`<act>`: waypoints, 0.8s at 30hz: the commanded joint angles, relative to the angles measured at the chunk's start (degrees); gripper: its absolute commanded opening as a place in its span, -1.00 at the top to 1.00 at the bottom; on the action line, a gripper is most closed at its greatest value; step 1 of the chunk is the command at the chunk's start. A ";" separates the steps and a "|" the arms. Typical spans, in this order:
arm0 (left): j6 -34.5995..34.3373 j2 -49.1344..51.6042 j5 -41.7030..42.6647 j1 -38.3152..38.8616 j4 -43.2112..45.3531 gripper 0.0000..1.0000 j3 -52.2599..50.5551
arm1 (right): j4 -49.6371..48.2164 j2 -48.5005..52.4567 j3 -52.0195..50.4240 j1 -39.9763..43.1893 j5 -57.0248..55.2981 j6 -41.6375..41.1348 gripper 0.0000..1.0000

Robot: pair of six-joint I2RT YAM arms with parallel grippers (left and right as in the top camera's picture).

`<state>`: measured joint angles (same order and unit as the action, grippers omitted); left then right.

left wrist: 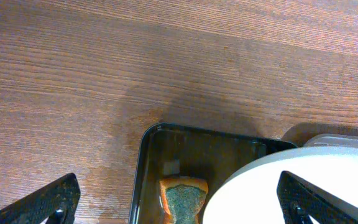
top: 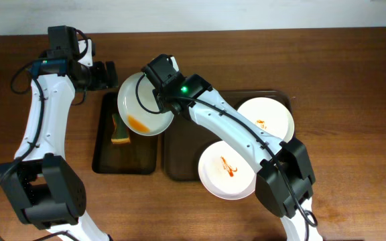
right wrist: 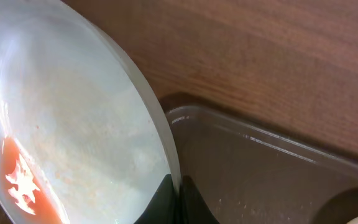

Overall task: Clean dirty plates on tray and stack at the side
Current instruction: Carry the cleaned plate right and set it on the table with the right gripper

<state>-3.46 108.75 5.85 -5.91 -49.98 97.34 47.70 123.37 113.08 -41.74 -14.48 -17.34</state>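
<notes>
sponge (top: 119, 137) | half under held plate (top: 139, 110) | right claw (right wrist: 178, 202) cropped (pinching rim)

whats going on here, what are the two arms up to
The right pincer is shut on the rim of a sauce-smeared plate, holding it over the narrow black tray where the sponge lies. The left pincer hangs open and empty at that tray's far end. Another smeared plate and a third plate sit on the brown tray, not yet wiped.
</notes>
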 commanded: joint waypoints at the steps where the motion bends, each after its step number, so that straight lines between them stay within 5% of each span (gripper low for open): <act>1: -0.33 -1.42 0.90 -0.15 -0.04 -0.99 1.18 | -0.59 -1.18 1.38 -0.33 -4.70 1.01 0.92; 5: -0.33 -1.42 -5.20 -0.15 3.48 -0.99 1.18 | -2.54 -1.18 1.38 -1.51 -7.69 2.51 0.92; 18: -0.33 -1.42 -8.90 -0.15 7.98 -0.99 1.18 | -7.69 -1.16 1.36 -14.62 -43.89 11.39 0.92; 24: -0.33 -1.42 -8.87 -0.15 7.89 -0.99 1.18 | -7.67 -1.14 1.36 -15.30 -40.09 14.86 0.92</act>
<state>-3.46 108.75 -2.42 -5.91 -42.19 97.36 40.16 123.37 113.08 -56.21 -55.90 -3.92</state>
